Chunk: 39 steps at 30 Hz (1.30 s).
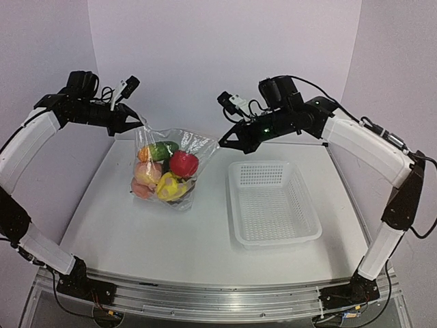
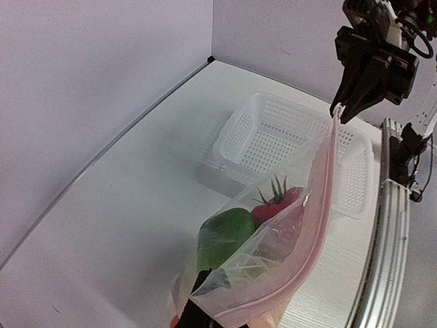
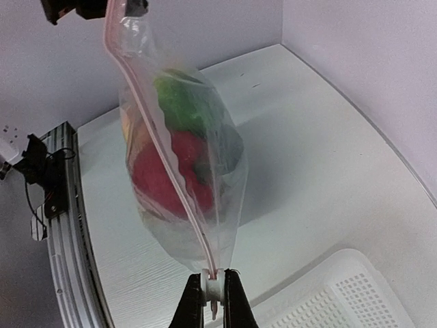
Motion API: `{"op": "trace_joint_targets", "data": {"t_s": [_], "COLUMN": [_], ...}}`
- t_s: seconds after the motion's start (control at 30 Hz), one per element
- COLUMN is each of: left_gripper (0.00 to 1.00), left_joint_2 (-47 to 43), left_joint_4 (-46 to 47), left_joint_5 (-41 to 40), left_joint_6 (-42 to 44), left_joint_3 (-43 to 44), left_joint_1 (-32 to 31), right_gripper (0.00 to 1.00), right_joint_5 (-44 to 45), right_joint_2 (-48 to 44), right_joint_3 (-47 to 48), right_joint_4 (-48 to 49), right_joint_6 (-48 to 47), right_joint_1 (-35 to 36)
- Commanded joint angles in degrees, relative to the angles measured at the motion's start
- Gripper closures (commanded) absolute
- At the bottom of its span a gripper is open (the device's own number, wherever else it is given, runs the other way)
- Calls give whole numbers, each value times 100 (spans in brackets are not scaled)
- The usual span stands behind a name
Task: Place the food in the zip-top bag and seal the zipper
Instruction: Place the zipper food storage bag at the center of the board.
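Note:
The clear zip-top bag hangs between my two grippers, its bottom above the table. Inside it is the food: a red tomato, a green mango, a yellow pepper and a peach. My left gripper is shut on the bag's left top corner. My right gripper is shut on the white slider at the right end of the pinkish zipper. The zipper runs taut from corner to corner. The mango and tomato show through the plastic.
A white mesh basket stands empty on the table right of the bag, below my right arm. White walls close the back and both sides. The metal rail runs along the near edge.

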Motion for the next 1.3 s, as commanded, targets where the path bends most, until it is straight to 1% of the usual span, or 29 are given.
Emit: {"op": "trace_joint_targets", "data": {"t_s": [0.0,0.17,0.23,0.33,0.43,0.53,0.63,0.7,0.77,0.8,0.87,0.97,1.03,1.07,1.13,1.17,1.2,1.23,1.27], "left_gripper": [100,100,100,100,100,100,100,100,100,100,100,100,98,95,82,73,61,45,38], "left_joint_2": [-862,-1141,-1234,-1226,-987,-427,364,821,1196,1344,1630,1938,2049,2102,2217,2271,2315,2339,2360], "left_joint_4": [-790,-1310,-1292,-1085,-683,-220,218,579,887,1034,1248,1563,1766,1844,1950,1986,2018,2043,2068], "left_joint_5": [479,933,1032,1075,1084,883,696,499,340,289,212,223,283,302,326,301,248,167,33], "left_joint_6": [-689,-1198,-1445,-1855,-2151,-2318,-2580,-2628,-2625,-2608,-2584,-2629,-2711,-2789,-2841,-2862,-2866,-2874,-2868], "left_joint_3": [51,-142,-354,-891,-1399,-1775,-1993,-2025,-1902,-1802,-1615,-1476,-1469,-1450,-1391,-1360,-1312,-1259,-1184], "left_joint_1": [15,14,12,17,37,237,432,501,518,518,516,512,518,516,517,515,512,517,519], "right_gripper": [100,100,100,100,100,100,100,99,96,92,87,81,76,71,58,54,50,47,44], "right_joint_5": [-56,-416,-650,-922,-1401,-1669,-1392,-883,-400,-229,-143,53,288,456,682,720,745,799,858], "right_joint_2": [-799,-653,-518,-210,395,1497,2500,3156,3558,3699,3781,3618,3513,3485,3430,3412,3393,3356,3302], "right_joint_3": [128,602,677,747,1103,2047,3180,3790,4204,4272,4206,3787,3566,3530,3506,3494,3485,3466,3426], "right_joint_4": [-924,-1898,-2022,-2085,-2075,-2073,-2065,-2040,-1987,-1926,-1677,-1026,-798,-741,-713,-706,-704,-704,-700], "right_joint_6": [68,520,644,483,330,385,472,651,780,828,1024,1377,1417,1425,1418,1405,1389,1377,1383], "right_joint_1": [499,665,672,604,273,-95,-345,-488,-546,-551,-550,-550,-550,-551,-553,-553,-553,-548,-550]}}
